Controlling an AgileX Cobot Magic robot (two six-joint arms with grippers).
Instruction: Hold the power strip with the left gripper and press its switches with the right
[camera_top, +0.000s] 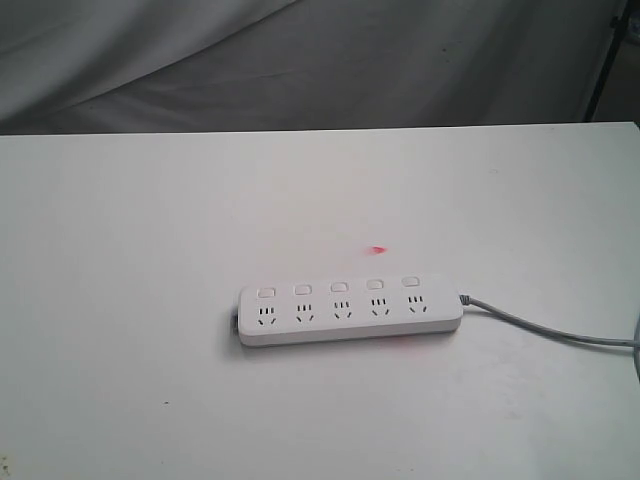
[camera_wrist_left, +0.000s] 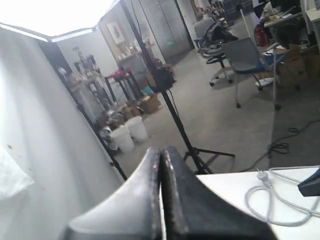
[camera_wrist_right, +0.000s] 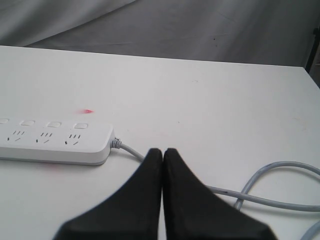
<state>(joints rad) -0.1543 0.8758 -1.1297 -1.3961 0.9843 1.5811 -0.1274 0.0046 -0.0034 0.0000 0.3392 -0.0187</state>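
The white power strip (camera_top: 350, 309) lies flat on the white table (camera_top: 150, 220), its five sockets in a row with the switches (camera_top: 339, 287) above them. Its grey cord (camera_top: 545, 328) runs off to the right. Neither arm shows in the exterior view. In the right wrist view my right gripper (camera_wrist_right: 162, 151) is shut with nothing in it, just off the cord end of the power strip (camera_wrist_right: 55, 142), above the cord (camera_wrist_right: 280, 200). My left gripper (camera_wrist_left: 161, 150) is shut on nothing and points away over the table's edge; the strip is out of that view.
A small red light spot (camera_top: 377, 249) lies on the table behind the strip. Grey cloth (camera_top: 300, 60) hangs behind the table. The left wrist view shows a tripod stand (camera_wrist_left: 175, 120), a coiled cable with plug (camera_wrist_left: 265, 192) on the table, and office chairs beyond.
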